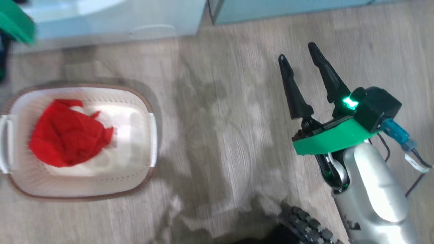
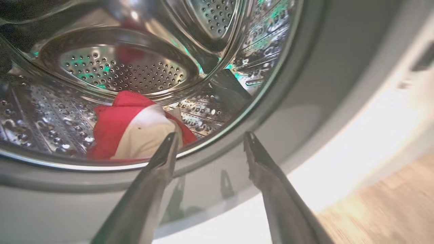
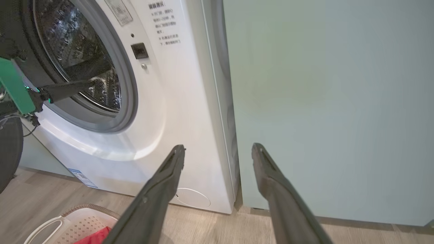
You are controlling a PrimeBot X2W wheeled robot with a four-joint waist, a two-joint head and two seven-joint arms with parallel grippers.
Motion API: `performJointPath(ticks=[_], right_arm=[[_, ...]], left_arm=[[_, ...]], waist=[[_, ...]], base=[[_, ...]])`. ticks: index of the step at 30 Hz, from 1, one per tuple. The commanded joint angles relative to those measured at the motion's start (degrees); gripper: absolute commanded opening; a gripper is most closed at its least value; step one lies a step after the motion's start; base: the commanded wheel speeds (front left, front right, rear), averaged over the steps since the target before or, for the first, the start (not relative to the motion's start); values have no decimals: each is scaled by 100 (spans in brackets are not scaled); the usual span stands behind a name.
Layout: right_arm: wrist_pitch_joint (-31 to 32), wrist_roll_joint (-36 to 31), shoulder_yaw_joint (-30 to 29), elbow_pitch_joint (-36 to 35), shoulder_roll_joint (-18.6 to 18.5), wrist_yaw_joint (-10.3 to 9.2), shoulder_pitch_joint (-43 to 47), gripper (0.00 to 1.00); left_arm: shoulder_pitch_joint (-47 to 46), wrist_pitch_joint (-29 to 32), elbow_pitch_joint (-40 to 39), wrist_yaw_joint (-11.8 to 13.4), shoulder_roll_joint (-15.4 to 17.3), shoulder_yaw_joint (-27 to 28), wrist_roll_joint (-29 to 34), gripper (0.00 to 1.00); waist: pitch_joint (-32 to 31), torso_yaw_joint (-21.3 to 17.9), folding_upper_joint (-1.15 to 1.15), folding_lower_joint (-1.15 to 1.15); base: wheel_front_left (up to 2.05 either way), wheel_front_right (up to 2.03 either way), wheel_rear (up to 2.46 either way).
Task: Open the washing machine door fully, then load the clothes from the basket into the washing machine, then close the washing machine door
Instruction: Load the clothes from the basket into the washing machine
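Left gripper, spread and empty, is held at the washing machine mouth, where clothes are laid inside.

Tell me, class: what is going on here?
A robot is loading laundry. Its left gripper, open and empty, is at the mouth of the steel drum of the washing machine, where a red-and-white garment lies. More red clothes lie in the basket on the floor. The right gripper is open too, holding nothing.
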Motion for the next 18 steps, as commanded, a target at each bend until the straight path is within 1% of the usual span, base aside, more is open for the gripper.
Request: performJointPath(ticks=[1,4,5,11,18], right_arm=[[-53,-71,10,-104,0,0,274,100],[-53,-131,-109,4,0,0,468,100],[-53,-131,-109,4,0,0,468,100],[-53,-271,-258,130,0,0,790,100],[-53,-349,-337,189,0,0,1121,100]], left_arm=[[362,-54,-492,142,130,363,229,100],[1173,-54,-1029,318,-85,644,488,100],[1173,-54,-1029,318,-85,644,488,100],[2647,-54,-1909,551,-580,1088,1042,100],[3982,-54,-2511,637,-1220,1683,1449,100]], waist=[[-499,267,0,0],[-902,409,0,0],[-902,409,0,0],[-1615,657,0,0],[-2244,904,0,0]], base=[[0,0,0],[0,0,0],[0,0,0],[0,0,0],[0,0,0]])
